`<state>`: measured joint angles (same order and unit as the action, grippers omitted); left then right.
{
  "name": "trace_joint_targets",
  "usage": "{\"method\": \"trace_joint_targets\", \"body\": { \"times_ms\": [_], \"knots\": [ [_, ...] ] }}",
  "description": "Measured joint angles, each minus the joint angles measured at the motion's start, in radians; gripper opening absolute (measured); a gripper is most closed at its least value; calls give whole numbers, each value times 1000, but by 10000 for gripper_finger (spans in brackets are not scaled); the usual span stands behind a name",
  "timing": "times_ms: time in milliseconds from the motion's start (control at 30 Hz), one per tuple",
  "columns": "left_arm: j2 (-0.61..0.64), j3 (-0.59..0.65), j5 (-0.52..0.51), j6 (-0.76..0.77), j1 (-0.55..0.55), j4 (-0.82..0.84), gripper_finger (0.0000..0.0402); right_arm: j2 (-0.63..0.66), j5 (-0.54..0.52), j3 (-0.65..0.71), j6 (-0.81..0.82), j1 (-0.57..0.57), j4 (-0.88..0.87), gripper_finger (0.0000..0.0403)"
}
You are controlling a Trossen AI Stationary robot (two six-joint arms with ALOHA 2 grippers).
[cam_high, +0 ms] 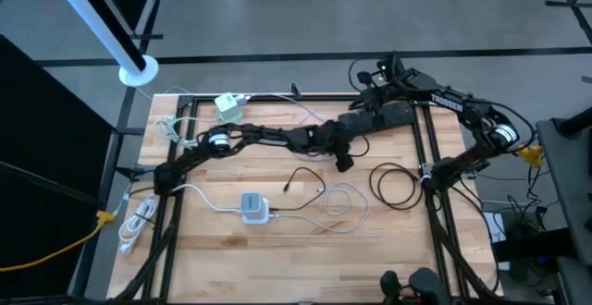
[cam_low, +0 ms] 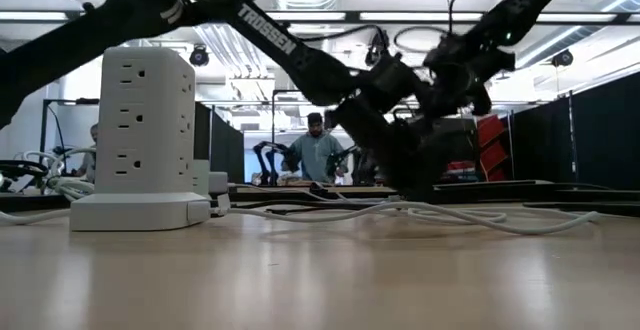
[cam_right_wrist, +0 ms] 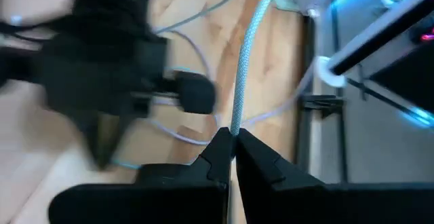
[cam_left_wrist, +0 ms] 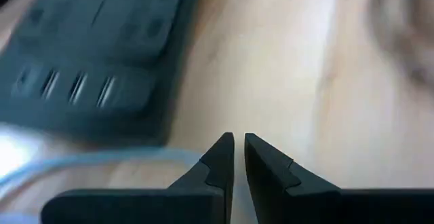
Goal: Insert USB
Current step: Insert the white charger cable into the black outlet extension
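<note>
A dark power strip (cam_left_wrist: pixel 88 47) with a row of USB slots lies on the wooden table, near its far edge (cam_high: pixel 388 115). My left gripper (cam_left_wrist: pixel 239 139) is shut and empty, hovering over bare wood beside the strip, at the table's centre (cam_high: pixel 344 163). My right gripper (cam_right_wrist: pixel 234 137) is shut on a pale braided cable (cam_right_wrist: pixel 247 61); it reaches in from the far right (cam_high: pixel 359 111). The cable's plug does not show. The left arm's wrist (cam_right_wrist: pixel 102 68) appears blurred in the right wrist view. My right gripper pinches the pale braided cable (cam_right_wrist: pixel 235 125) between its two fingertips. The cable runs straight on from the fingers, along their direction, above the table. Which end of the cable lies inside the fingers is hidden by them.
A white tower power strip (cam_low: pixel 145 120) stands on the near-centre of the table (cam_high: pixel 254 206) with white cable loops (cam_high: pixel 342 201) beside it. A black cable coil (cam_high: pixel 396 187) lies to the right. Black frame rails (cam_high: pixel 430 157) border the table. A person (cam_low: pixel 315 150) stands far behind.
</note>
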<state>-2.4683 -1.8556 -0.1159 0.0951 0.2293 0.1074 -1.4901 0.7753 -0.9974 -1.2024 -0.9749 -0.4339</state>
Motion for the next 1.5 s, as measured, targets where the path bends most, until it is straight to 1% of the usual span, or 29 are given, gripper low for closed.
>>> {"method": "trace_joint_targets", "body": {
  "times_ms": [67, 133, 200, 300, 500, 633, 700, 800, 933, 1100, 1233, 1400, 1500],
  "knots": [
    [7, 13, -8, -9, 12, -9, 25, -45, 43, 16, -16, 0, -7, 0],
    [15, 28, -21, -8, 24, -15, 25, -93, 57, 20, -40, -5, 1, 0],
    [22, 38, -33, -5, 35, -21, 25, -135, 52, 20, -71, -8, 14, 0],
    [25, 44, -35, -4, 52, -27, 25, -177, 10, 21, -77, -8, 36, 0],
    [28, 65, -28, 41, 96, -55, 24, -181, 12, 20, -94, -11, 78, 0],
    [29, 79, -13, 83, 104, -88, 24, -182, 18, 21, -130, -15, 131, 0],
    [29, 79, -8, 83, 102, -93, 24, -187, 43, 21, -131, -18, 170, 0],
    [36, 80, 17, 83, 102, -89, 24, -222, 105, 21, -132, -27, 222, 0],
    [60, 80, 37, 78, 102, -96, 24, -296, 114, 19, -134, -27, 283, 0],
    [70, 80, 59, 76, 101, -100, 24, -348, 125, 3, -186, -29, 291, 0],
    [72, 80, 81, 78, 101, -99, 23, -346, 119, 0, -192, -41, 290, 0],
    [72, 80, 84, 82, 101, -99, 23, -341, 115, 2, -252, -70, 273, 0],
    [73, 80, 85, 82, 101, -100, 23, -341, 158, 2, -300, -82, 250, 0]
  ]
}}
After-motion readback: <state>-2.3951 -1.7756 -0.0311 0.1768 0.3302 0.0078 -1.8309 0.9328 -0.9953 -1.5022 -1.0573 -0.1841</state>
